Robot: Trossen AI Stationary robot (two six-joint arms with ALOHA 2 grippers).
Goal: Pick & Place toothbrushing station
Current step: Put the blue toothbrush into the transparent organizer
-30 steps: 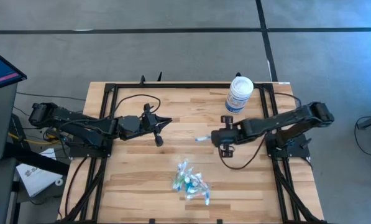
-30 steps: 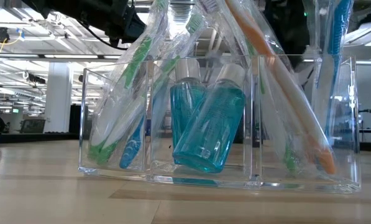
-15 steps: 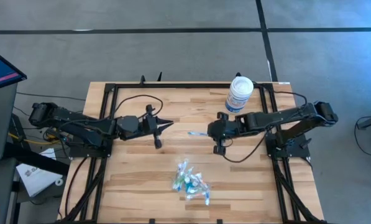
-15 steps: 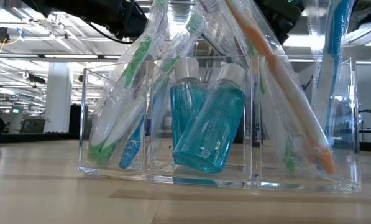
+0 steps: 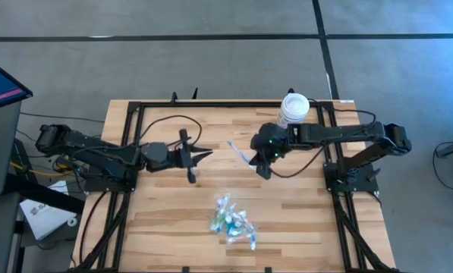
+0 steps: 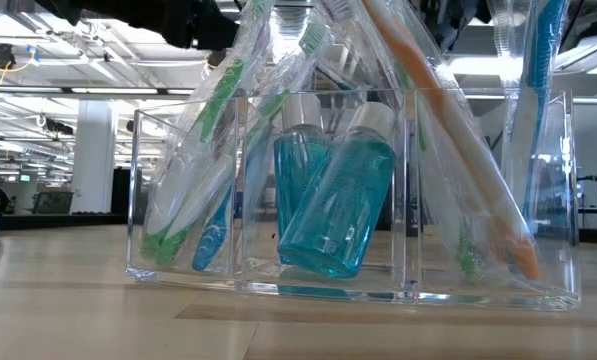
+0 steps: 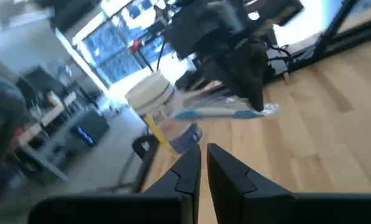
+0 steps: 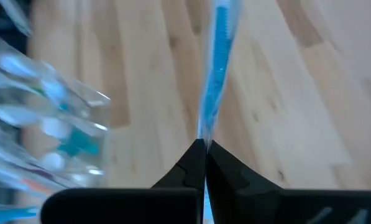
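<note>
The right gripper (image 8: 204, 148) pinches a blue toothbrush (image 8: 217, 68) above mid-table — the clear tray (image 5: 234, 221) sits nearer the front edge. The brush should go in handle-first, steeply, between those already standing. The left gripper (image 7: 202, 158), nearly closed and empty, waits left of centre.

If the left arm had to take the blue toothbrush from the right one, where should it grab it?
By the free brush-head end of the blue toothbrush, judging from above. The right pincer is shut on the handle end, and the slim shaft sticks out toward the left pincer. Approach level from that side, closing across the thin shaft.
</note>
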